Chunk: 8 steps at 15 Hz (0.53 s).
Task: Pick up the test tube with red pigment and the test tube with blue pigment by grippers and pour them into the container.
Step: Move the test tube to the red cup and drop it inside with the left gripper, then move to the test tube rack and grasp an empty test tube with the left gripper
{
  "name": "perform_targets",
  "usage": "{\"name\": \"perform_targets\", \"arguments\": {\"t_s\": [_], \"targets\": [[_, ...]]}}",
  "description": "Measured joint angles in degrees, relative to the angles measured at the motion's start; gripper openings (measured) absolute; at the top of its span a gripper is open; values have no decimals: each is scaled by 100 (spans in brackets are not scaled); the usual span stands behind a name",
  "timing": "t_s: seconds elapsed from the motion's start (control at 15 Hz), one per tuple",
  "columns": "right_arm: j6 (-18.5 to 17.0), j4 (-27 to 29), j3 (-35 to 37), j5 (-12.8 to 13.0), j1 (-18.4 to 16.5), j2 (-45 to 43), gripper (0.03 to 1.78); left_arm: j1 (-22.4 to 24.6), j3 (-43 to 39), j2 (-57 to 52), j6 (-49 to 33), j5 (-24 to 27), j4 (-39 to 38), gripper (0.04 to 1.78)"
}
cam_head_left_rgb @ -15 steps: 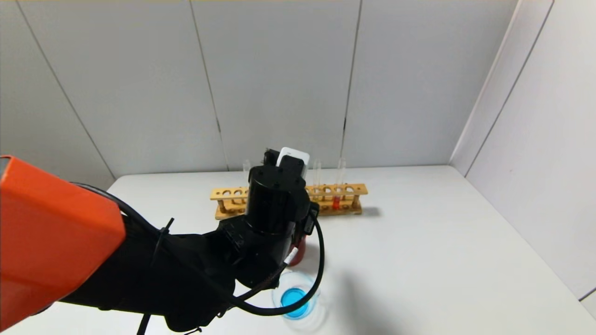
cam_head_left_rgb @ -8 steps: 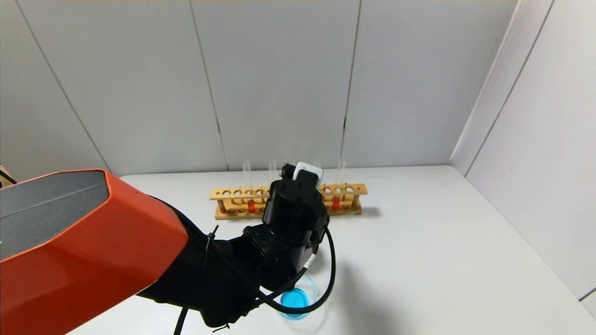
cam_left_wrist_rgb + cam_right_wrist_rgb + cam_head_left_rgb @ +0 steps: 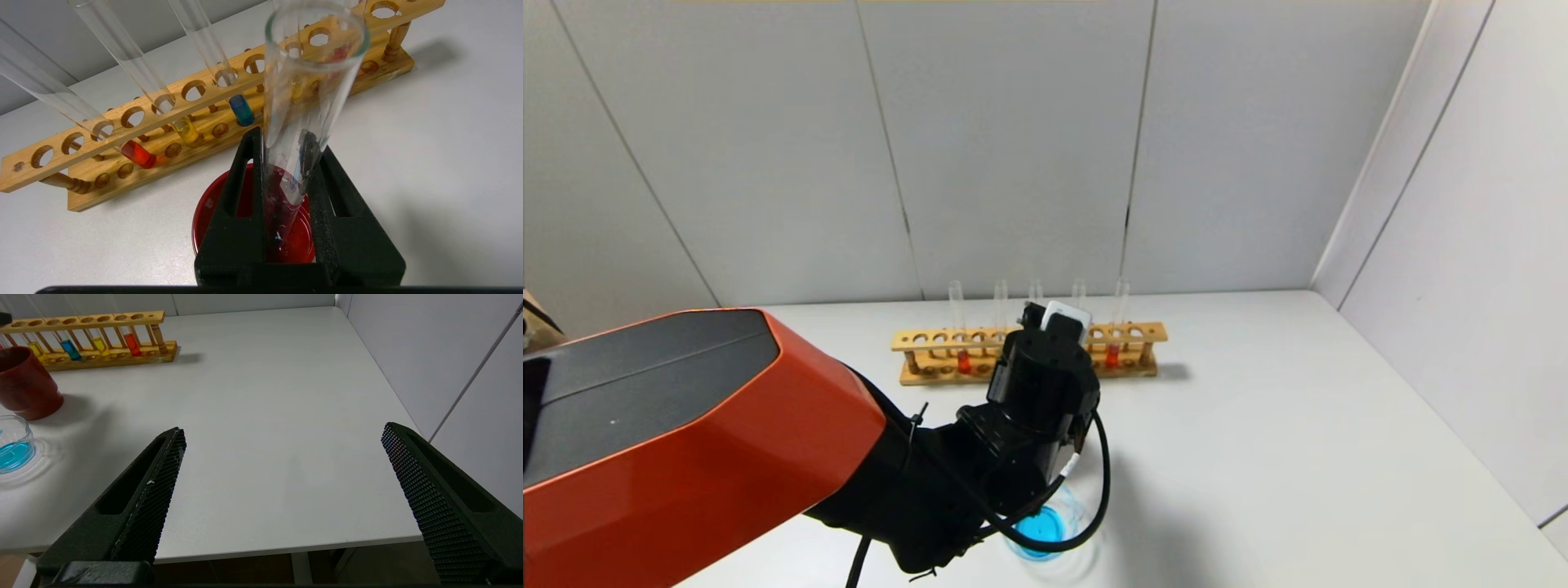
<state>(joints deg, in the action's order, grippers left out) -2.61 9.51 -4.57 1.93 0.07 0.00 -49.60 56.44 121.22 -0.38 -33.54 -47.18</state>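
My left gripper (image 3: 288, 141) is shut on a clear test tube (image 3: 310, 81) that looks empty apart from faint blue streaks. It holds the tube upright above the red cup (image 3: 208, 212), just in front of the wooden rack (image 3: 122, 134). In the head view the left gripper (image 3: 1058, 320) hides the rack's middle. A red-liquid tube (image 3: 139, 153) and a blue-liquid tube (image 3: 242, 111) stand in the rack. A second red tube (image 3: 1112, 355) stands near its right end. The glass container (image 3: 1041, 527) holds blue liquid near the front edge. My right gripper (image 3: 282, 430) is open and empty.
Yellow-liquid tubes (image 3: 186, 130) also stand in the rack. The red cup (image 3: 24, 381) sits between the rack (image 3: 90, 339) and the container (image 3: 12, 445). My left arm (image 3: 686, 457) fills the front left. The right gripper hangs over the table's front edge (image 3: 286, 549).
My left gripper has moved right and down with the tube, and sits lower in the head view. The rack's left tubes have come into view; the red cup is now hidden there.
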Motion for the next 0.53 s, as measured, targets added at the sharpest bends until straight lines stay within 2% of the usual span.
{"name": "perform_targets", "arguments": {"t_s": [0.13, 0.4, 0.53], "targets": [[-2, 0, 0, -2, 0, 0, 175, 2, 0, 22, -4, 0, 2, 58], [-2, 0, 0, 0, 0, 0, 175, -4, -2, 44, 5, 0, 16, 125], [-2, 0, 2, -2, 0, 0, 175, -6, 0, 46, 17, -6, 11, 151]]}}
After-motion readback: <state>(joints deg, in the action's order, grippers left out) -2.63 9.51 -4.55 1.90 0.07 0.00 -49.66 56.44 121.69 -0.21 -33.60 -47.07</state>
